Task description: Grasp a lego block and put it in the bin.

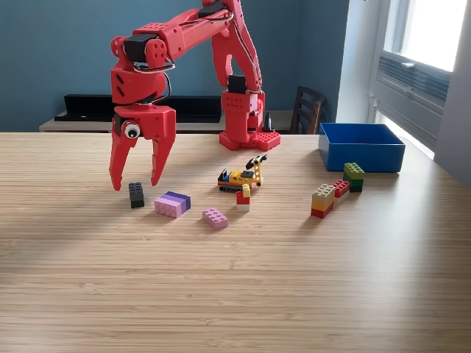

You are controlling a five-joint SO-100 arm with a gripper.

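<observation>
My red gripper [135, 184] hangs open, fingertips pointing down, just above a small black lego block [136, 195] that stands on the wooden table. Nothing is between the fingers. Right of the black block lies a pink and purple block [172, 204], then a pink block [215, 218]. A small yellow lego vehicle [241, 177] and a red, yellow and white piece [243, 198] sit mid-table. Stacked blocks [322, 200], a red block [341, 189] and a green block [354, 175] lie near the bright blue bin [360, 146] at the exterior view's right.
The arm's red base [249, 138] stands at the table's far edge, behind the vehicle. A dark chair [306, 110] is behind the table. A window and wall are at the exterior view's right.
</observation>
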